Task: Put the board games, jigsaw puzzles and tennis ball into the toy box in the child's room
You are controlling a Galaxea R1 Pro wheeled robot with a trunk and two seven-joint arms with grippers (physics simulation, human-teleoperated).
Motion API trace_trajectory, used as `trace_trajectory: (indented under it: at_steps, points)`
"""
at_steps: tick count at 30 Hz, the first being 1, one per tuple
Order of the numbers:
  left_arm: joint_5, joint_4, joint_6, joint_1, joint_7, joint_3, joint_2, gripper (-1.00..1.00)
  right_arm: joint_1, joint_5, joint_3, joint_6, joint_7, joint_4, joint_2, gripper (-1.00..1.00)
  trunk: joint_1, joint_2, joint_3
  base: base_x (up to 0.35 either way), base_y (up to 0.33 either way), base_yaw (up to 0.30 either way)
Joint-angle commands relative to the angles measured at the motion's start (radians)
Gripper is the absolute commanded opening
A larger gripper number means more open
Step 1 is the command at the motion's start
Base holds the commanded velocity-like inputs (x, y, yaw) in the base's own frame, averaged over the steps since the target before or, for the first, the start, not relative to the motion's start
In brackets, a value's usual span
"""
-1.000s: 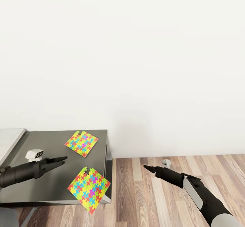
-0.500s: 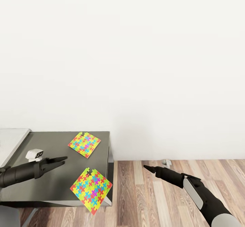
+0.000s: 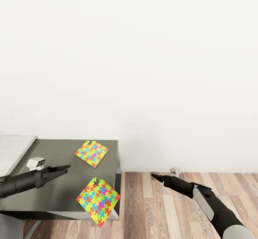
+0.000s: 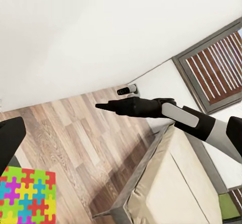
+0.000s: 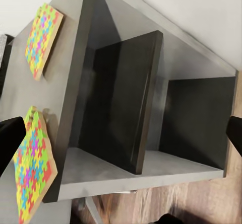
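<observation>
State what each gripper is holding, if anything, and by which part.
Nothing is held. The left gripper hovers over the table, beside both jigsaw puzzles; the right gripper hangs above the floor.

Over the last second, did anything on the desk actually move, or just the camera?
Just the camera: the whole head view has slid rightward, table and both jigsaw puzzles together. The left gripper and right gripper keep their poses, holding nothing.
</observation>
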Motion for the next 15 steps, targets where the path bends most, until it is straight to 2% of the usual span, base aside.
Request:
trace_trajectory:
  at_steps: [1, 7, 15]
  points:
    - [0.001, 0.0, 0.011, -0.001, -0.003, 0.0, 0.0, 1.0, -0.001, -0.01, 0.002, 0.008, -0.002, -0.001, -0.001, 1.0, 0.001, -0.002, 0.0, 0.0, 0.0, 0.069]
    - [0.002, 0.0, 0.011, -0.001, -0.003, 0.0, -0.001, 1.0, -0.001, -0.01, 0.001, 0.008, -0.001, -0.001, -0.002, 1.0, 0.001, -0.002, 0.01, 0.0, 0.0, 0.069]
    - [0.001, 0.0, 0.014, -0.001, -0.003, 0.0, -0.001, 1.0, -0.001, -0.01, 0.001, 0.007, 0.0, -0.001, -0.001, 1.0, 0.031, -0.058, -0.002, 0.0, 0.0, 0.069]
